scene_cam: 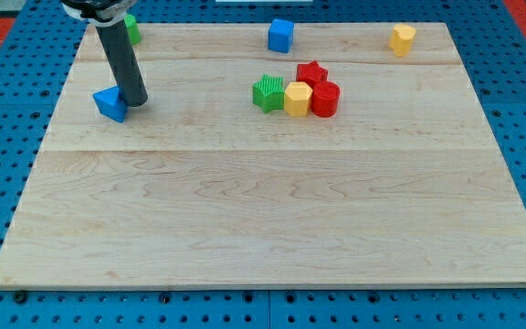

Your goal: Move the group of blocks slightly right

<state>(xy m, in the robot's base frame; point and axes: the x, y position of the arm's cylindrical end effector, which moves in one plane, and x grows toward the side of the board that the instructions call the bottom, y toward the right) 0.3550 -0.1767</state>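
Observation:
A group of blocks sits a little above the board's middle: a green star-shaped block (268, 92), a yellow block (298, 98), a red star-shaped block (311, 73) and a red cylinder (325, 99), all touching. My tip (135, 102) rests at the view's upper left, far left of the group, touching the right side of a blue triangular block (110, 103).
A blue cube (281, 36) sits near the top edge at centre. A yellow block (403, 39) sits at the top right. A green block (131, 27) shows partly behind the rod at the top left. The wooden board (272, 219) lies on a blue perforated table.

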